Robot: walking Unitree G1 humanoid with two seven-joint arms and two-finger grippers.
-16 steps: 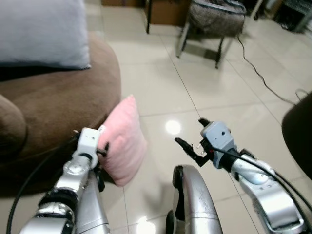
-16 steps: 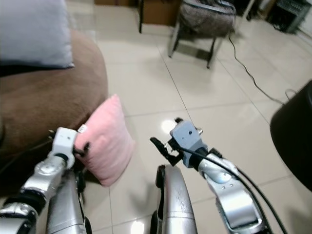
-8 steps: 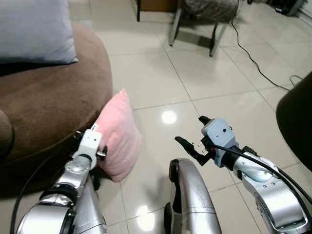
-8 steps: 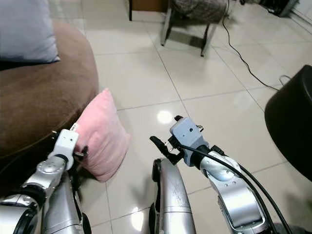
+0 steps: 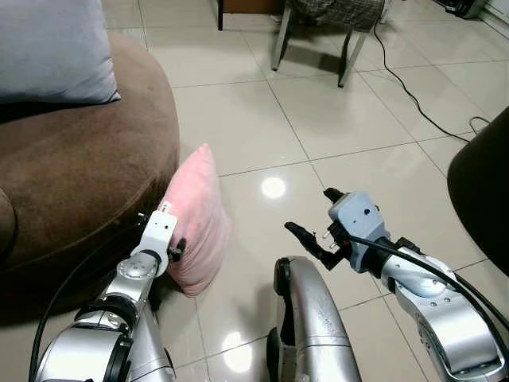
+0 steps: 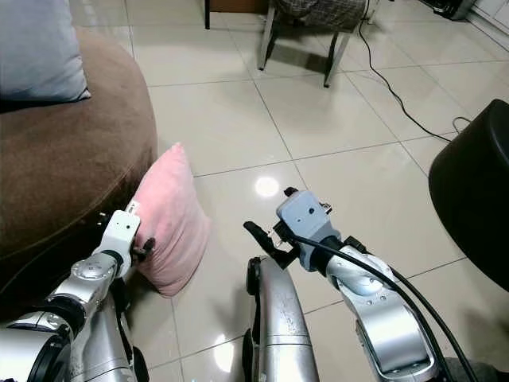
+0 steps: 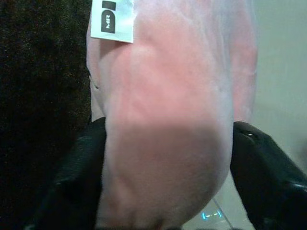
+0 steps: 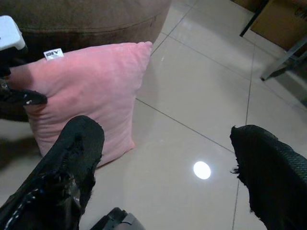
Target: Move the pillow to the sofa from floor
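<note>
- Lower left of the frame, the left gripper [image 7: 168, 158] is straddling the pink pillow [image 5: 197, 219], fingers spread either side.
- Right gripper [image 5: 312, 239] is hovering wide open, empty.
- Pillow is leaning against the brown sofa [image 5: 79, 171], on the tiled floor [image 5: 318, 119].

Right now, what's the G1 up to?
It's going for the pink pillow, which stands on edge on the tiled floor against the brown sofa. The left gripper has its fingers open around the pillow's edge, not yet lifted. The right gripper hovers open beside it, holding nothing.
</note>
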